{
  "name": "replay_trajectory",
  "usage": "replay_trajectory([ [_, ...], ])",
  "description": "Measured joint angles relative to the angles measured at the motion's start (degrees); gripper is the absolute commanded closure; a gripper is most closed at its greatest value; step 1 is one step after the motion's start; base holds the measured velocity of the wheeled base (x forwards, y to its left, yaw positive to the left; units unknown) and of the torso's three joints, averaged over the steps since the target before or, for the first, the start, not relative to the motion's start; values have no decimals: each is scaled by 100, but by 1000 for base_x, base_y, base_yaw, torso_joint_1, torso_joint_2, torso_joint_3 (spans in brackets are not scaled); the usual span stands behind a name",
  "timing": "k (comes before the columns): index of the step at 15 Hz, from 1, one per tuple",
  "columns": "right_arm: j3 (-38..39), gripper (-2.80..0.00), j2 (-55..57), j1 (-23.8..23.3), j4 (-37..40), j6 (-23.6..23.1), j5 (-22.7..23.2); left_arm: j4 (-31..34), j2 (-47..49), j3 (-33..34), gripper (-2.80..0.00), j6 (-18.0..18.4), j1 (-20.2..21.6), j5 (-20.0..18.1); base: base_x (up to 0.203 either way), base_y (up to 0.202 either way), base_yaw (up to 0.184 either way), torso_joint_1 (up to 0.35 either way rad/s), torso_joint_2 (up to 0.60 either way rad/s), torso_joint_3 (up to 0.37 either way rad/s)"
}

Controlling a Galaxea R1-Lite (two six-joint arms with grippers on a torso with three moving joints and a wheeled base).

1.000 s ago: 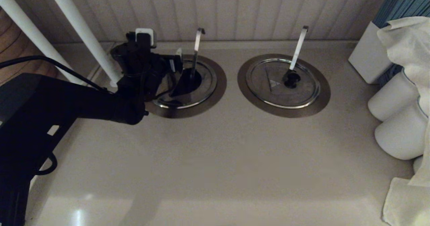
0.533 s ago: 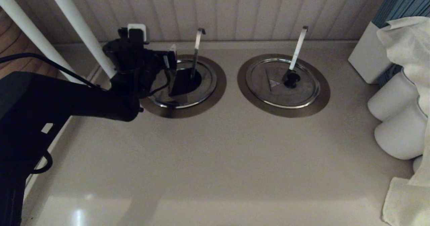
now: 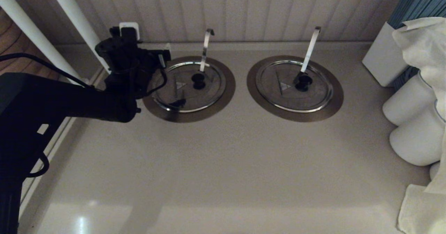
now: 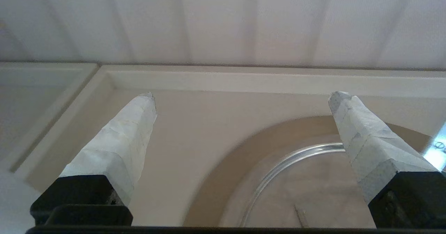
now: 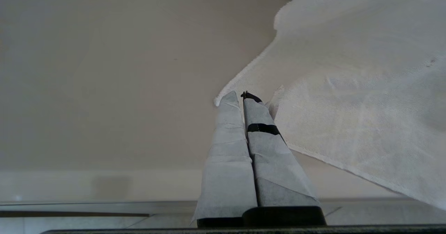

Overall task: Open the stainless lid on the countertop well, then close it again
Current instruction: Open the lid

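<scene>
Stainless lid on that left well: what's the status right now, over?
Left end effector open, empty, beside the countertop well. Stainless lid flat, shut. Right end effector shut, parked by towel. Nothing obstructing.

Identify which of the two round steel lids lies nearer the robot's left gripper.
The stainless lid on the robot's left, with the slim hook-tipped handle. The left gripper hovers at its rim, fingers open; the twin lid lies farther right.
</scene>
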Motion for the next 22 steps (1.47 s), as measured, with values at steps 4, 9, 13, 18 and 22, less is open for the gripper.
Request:
replay_trajectory([
  [4, 0, 0, 0, 2, 0, -3, 0, -12, 124, 192, -280, 2, -448, -5, 0, 0, 0, 0, 0, 0],
  [9, 0, 0, 0, 0, 0, -2, 2, -20, 457, 245, -280, 50, -697, 2, 0, 0, 0, 0, 0, 0],
  [13, 0, 0, 0, 0, 0, -2, -1, -75, 836, 66, -280, 38, -721, -4, 0, 0, 0, 0, 0, 0],
  [18, 0, 0, 0, 0, 0, -2, 2, -75, 1037, 39, -280, 15, -897, 16, 0, 0, 0, 0, 0, 0],
  [22, 0, 0, 0, 3, -5, -3, 0, 25, 950, 135, -280, 63, -1013, 22, 0, 0, 0, 0, 0, 0],
])
